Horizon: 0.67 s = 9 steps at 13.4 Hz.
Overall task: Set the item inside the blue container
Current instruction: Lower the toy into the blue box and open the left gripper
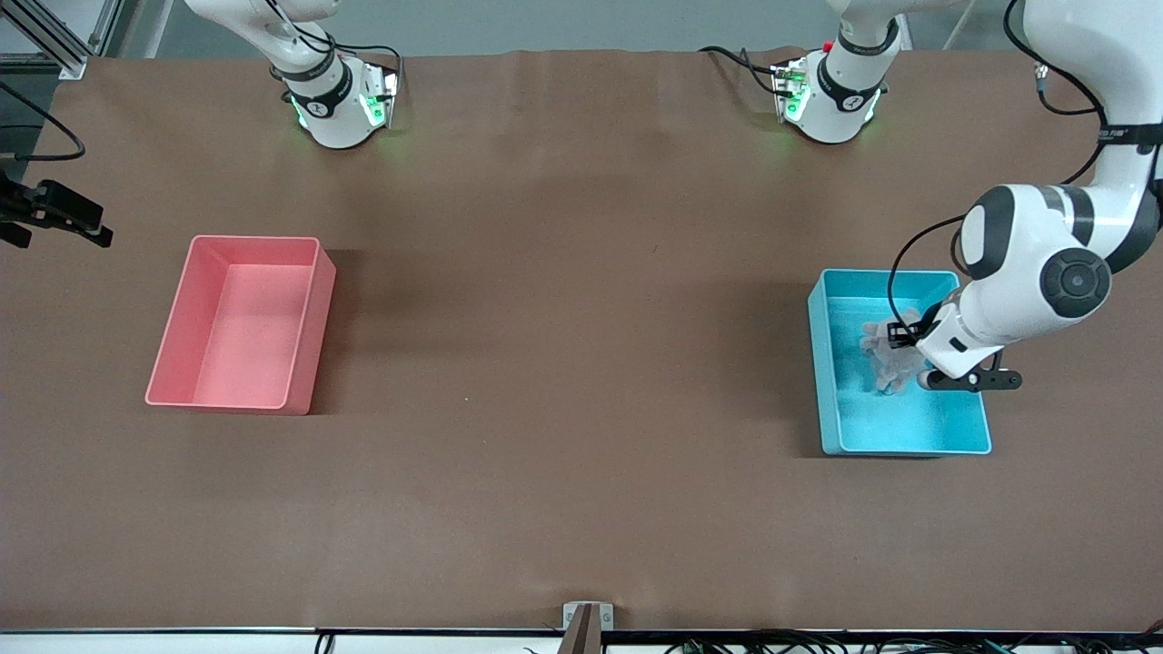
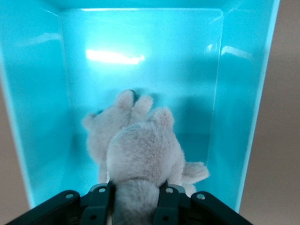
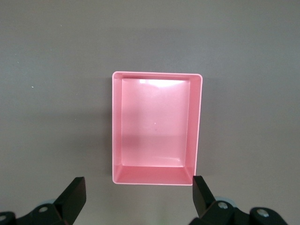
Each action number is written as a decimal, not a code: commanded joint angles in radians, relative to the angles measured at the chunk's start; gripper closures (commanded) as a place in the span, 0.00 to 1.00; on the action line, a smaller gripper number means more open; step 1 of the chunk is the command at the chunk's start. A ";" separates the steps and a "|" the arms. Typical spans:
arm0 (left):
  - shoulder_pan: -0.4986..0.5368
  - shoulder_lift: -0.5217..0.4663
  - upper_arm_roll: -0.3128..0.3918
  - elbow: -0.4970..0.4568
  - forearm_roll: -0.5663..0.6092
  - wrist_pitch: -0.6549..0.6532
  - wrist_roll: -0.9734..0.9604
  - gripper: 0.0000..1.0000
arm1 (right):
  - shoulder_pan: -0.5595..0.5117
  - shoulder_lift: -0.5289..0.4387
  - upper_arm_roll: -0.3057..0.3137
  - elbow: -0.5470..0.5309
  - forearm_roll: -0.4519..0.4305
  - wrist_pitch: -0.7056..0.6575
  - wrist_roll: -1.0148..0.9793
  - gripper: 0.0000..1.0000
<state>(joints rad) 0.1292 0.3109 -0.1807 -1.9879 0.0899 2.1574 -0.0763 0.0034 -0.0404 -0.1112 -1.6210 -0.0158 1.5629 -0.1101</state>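
Note:
The blue container [image 1: 825, 372] stands at the left arm's end of the table. My left gripper [image 1: 904, 350] reaches down into it and is opening around the item, a grey plush toy [image 1: 883, 361]. In the left wrist view the fingers [image 2: 166, 201] are on both sides of the plush toy [image 2: 140, 150], and the toy hangs over the blue container's [image 2: 42, 117] floor. Whether it touches the floor I cannot tell. My right gripper [image 3: 138, 197] waits open and empty, high above the table beside the pink bin.
A pink bin [image 1: 313, 336] of the same shape stands empty toward the right arm's end of the table; the right wrist view shows this pink bin [image 3: 117, 131] from above. Brown table surface lies between the two bins.

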 commanded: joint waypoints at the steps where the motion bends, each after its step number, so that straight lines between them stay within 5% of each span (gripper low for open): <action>1: -0.008 0.062 -0.009 -0.009 0.001 0.073 0.006 0.66 | -0.003 -0.070 0.007 -0.085 -0.013 0.032 -0.011 0.00; 5: -0.008 0.094 -0.009 -0.029 0.002 0.131 0.004 0.59 | -0.005 -0.075 0.005 -0.097 -0.013 0.052 -0.031 0.00; 6: -0.008 0.097 -0.011 -0.029 0.002 0.133 0.004 0.49 | -0.005 -0.076 0.005 -0.097 -0.013 0.051 -0.029 0.00; 8: -0.006 0.091 -0.009 -0.029 0.001 0.130 0.007 0.00 | -0.003 -0.078 0.007 -0.100 -0.012 0.048 -0.028 0.00; 9: -0.005 0.083 -0.009 -0.028 0.001 0.122 0.012 0.00 | -0.003 -0.079 0.005 -0.105 -0.012 0.049 -0.028 0.00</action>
<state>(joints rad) 0.1207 0.4215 -0.1901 -2.0037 0.0899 2.2783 -0.0763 0.0034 -0.0766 -0.1112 -1.6744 -0.0159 1.5953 -0.1279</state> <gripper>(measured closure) 0.352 0.000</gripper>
